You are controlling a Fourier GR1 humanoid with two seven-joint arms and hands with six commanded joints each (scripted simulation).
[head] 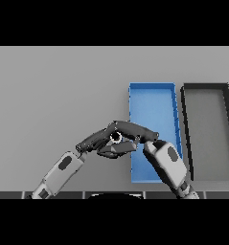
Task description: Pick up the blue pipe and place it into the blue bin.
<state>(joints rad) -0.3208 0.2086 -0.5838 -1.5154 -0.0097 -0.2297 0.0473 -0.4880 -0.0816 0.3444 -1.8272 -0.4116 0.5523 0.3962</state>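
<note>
Near the surface's front edge the left hand (94, 140) is still handing the blue pipe over to the right hand (128, 130), whose curled fingers seem to hide it, so the carry rightward over the blue bin (152, 103) apparently comes next.

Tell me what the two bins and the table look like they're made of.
Blue bin: probably moulded plastic, matte, judging by its uniform colour and thin straight walls. Black bin: same thin-walled shape with a dark rim and grey floor, likely plastic too. Grey table: smooth, flat and matte; its material is unclear.
</note>
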